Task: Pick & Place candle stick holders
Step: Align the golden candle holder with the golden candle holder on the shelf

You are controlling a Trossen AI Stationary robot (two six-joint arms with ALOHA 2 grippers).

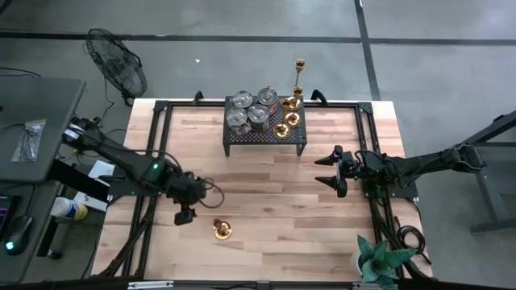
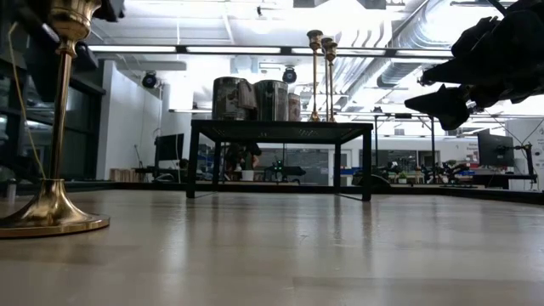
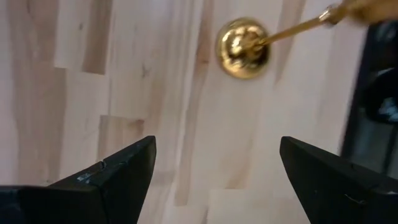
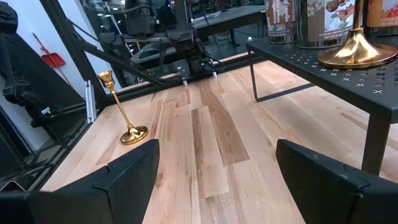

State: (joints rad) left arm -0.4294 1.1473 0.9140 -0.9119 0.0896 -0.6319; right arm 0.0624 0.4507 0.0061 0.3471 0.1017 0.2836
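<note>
One brass candle stick holder (image 1: 223,229) stands upright on its round base on the bare wood near the table's front left, also seen in the low view (image 2: 53,127) and the right wrist view (image 4: 121,113). My left gripper (image 1: 184,216) hangs open just left of it, pointing steeply down, with the holder's round base (image 3: 244,48) ahead of its fingers (image 3: 124,171). Several silvery labelled cans and brass holders (image 1: 288,121), some of them tall (image 1: 299,76), stand on a black perforated stand (image 1: 264,137) at the back. My right gripper (image 1: 332,171) waits open at the right.
A green potted plant (image 1: 379,258) stands at the front right corner. Black frame rails (image 1: 153,145) run along the table's left, right and far edges. Open wood (image 1: 266,193) lies between the stand and the front edge.
</note>
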